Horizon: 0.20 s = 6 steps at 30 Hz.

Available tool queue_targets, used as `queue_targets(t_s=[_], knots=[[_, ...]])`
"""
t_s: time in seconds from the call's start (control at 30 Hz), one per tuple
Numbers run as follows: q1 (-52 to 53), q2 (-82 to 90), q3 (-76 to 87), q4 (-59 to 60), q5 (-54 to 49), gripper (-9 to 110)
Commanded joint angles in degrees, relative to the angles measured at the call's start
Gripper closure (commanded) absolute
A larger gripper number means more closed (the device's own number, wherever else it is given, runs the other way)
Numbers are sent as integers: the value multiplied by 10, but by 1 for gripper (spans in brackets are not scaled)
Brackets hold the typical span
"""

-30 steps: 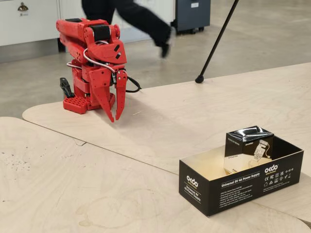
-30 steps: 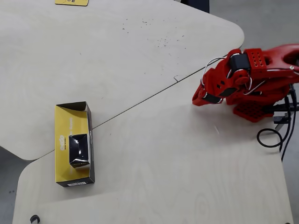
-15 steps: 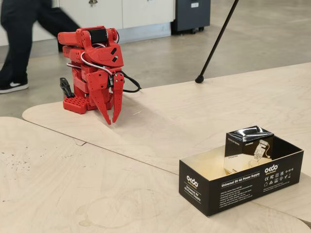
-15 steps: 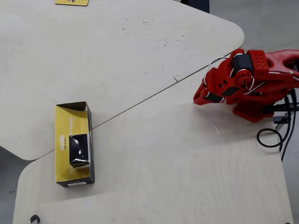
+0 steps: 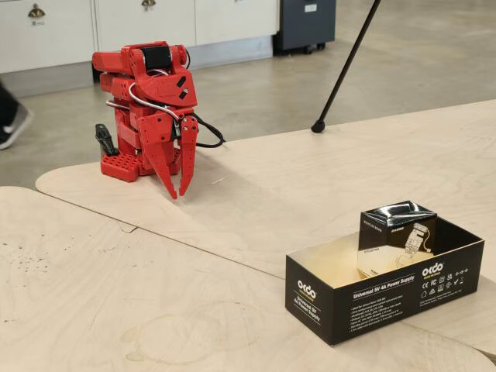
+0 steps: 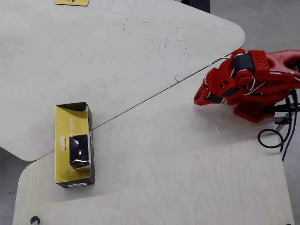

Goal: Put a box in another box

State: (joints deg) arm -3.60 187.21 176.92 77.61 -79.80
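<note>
Two boxes sit together on the pale plywood table [image 5: 256, 201], one inside the other. The small box [image 5: 397, 232], with a glossy black top and a white-and-black side carrying small print, stands upright inside the long black box [image 5: 364, 298], toward that box's far right end in the fixed view. In the overhead view the small box [image 6: 79, 151] lies in the lower half of the long box [image 6: 92, 154], whose inside looks yellow there and cream in the fixed view. The long box's open top faces up, and its front wall shows a white "OKDO" logo and the line "Universal 5V 4A Power Supply".

The red arm [image 5: 147, 101] is folded low over its base, well apart from both boxes, at the far left of the table in the fixed view and at the right edge in the overhead view. Its pincer [image 5: 180, 190] points down at the table with the two red tips slightly spread and nothing between them. In the overhead view the pincer [image 6: 199, 99] is seen only from above, tucked under the arm. A black cable [image 6: 272, 138] loops beside the base. A dark tripod leg [image 5: 341, 70] touches the table behind.
</note>
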Motion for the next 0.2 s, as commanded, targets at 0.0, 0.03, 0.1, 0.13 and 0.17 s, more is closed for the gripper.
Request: queue_targets(t_s=[0.0,0.03,0.1,0.13,0.17], knots=[[-2,2,-3,17,-2,102],[-2,2,-3,17,-2,102],[-2,2,-3,17,-2,102],[-2,2,-3,17,-2,102],[-2,2,-3,17,-2,102]])
